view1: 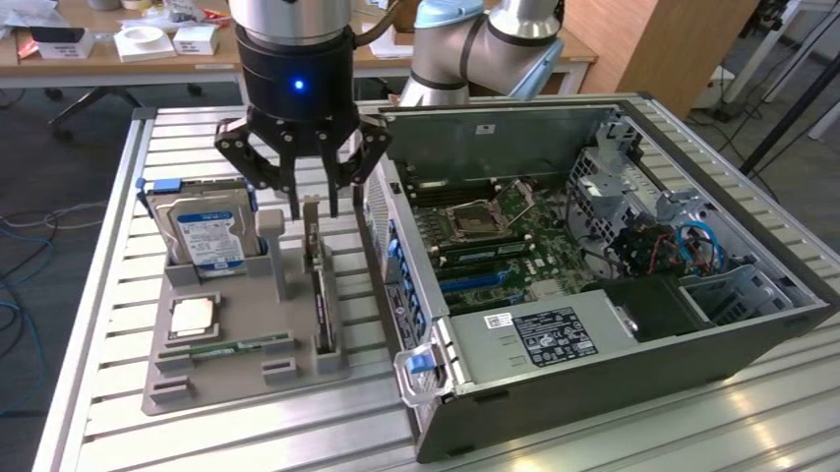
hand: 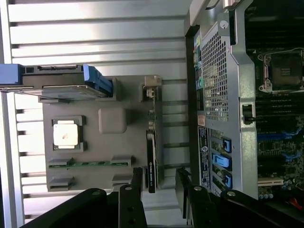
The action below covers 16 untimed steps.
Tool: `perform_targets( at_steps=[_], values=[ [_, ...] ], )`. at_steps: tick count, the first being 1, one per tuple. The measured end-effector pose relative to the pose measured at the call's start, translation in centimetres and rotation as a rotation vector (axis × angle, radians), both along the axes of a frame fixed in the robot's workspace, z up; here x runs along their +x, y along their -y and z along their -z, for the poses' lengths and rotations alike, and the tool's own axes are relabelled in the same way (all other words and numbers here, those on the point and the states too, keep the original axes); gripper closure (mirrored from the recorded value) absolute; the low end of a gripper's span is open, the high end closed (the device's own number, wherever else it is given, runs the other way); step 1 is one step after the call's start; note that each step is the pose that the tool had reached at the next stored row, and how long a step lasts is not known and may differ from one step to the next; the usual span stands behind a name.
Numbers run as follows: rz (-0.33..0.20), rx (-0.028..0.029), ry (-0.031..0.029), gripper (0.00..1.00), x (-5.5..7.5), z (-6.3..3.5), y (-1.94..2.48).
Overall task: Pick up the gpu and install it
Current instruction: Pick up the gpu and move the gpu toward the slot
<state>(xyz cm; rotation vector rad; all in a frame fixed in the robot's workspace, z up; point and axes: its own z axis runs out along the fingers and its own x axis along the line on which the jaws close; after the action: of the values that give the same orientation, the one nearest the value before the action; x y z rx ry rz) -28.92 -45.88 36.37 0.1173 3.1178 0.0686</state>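
Exterior view: we see claw (view1: pixel 319 197) open, hovering above gpu (view1: pixel 319 290), nothing gripped. Gpu on edge in tray (view1: pixel 263 307); pickup, install into PC case (view1: pixel 630 393): 0 of 2 done.

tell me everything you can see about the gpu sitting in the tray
The gpu is a thin, flat card standing upright on its long edge in a slot of the grey tray, on the side nearest the open computer case. Seen edge-on it looks mostly dark, with some green board along it and a silvery metal bracket at one end. The tray's slot walls touch and hold it. The open gripper hangs above it, fingers apart, with no contact visible.
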Motion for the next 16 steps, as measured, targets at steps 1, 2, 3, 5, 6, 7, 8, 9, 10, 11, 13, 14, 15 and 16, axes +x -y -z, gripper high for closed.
perform_targets(
  at_steps=[1,2,3,5,6,7,8,9,10,11,13,14,15,16],
  values=[
    [0.0,0.0001,0.0001,0.59,0.0,0.2,0.0],
    [0.0,0.0,0.0001,0.59,0.0,0.38,0.0],
    [0.0,0.0,0.0001,0.59,0.0,0.56,0.0],
    [0.0,0.0001,0.0001,0.59,0.0,0.92,0.0],
    [0.0,0.0001,0.0001,0.59,0.0,1.1,0.0],
    [0.0,0.0,0.0,0.59,0.0,1.29,0.0],
    [0.0,0.0,0.0,0.59,0.0,1.47,0.0],
    [0.0,0.0,0.0,0.59,0.0,1.65,0.0],
    [0.0,0.0,0.0001,0.59,0.0,1.83,0.0],
    [0.0,0.0,0.0001,0.59,0.0,2.01,0.0],
    [0.0,0.0,0.0001,0.59,0.0,2.37,0.0],
    [0.0,0.0001,0.0002,0.59,0.0,2.57,0.0],
    [0.0,0.0,0.0,0.59,0.0,2.74,0.0],
    [0.0,0.0,0.0,0.59,0.0,2.92,0.0]
  ],
)
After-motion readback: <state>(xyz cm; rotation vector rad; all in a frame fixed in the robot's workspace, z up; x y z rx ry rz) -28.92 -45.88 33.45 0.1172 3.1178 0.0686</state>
